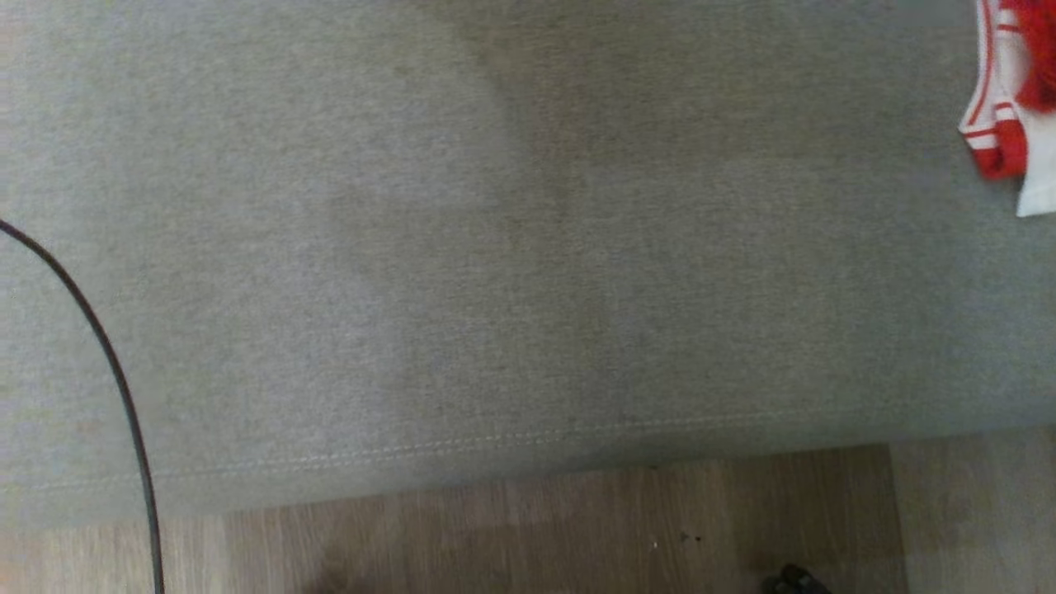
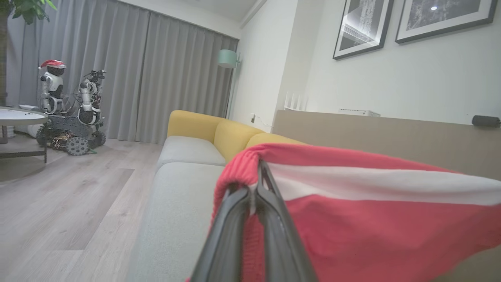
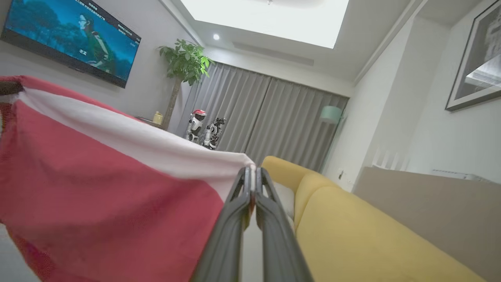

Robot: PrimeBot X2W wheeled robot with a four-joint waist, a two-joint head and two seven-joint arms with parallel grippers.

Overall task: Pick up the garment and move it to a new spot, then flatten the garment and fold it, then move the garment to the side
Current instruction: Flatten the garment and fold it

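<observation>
The left claw [image 2: 256,172] is pinched tight on the red ribbed edge of the red-and-white garment [image 2: 372,235]. From its fingertips the cloth runs off to that claw's right in a taut sheet, a white band on top and red below. The right claw [image 3: 252,170] is likewise clamped to a thin slit, biting the end of the white band, and the garment [image 3: 98,203] spreads away to its left. Gripping two points of one edge and holding them apart looks like the way to pull the fabric open, so that it hangs as a sheet rather than a bundle and can be laid down flat for folding. Both claws point along the sofa, with the grey sofa seat [image 2: 184,184] below and ahead of them and the yellow backrest [image 3: 352,231] beside the right one. From the head, a bunched part of the garment [image 1: 1002,124] shows at the far corner of the grey cushion; whether it touches the cushion or hangs above it is hard to tell. This seems to be the carrying stage, with the flattening not yet done.
</observation>
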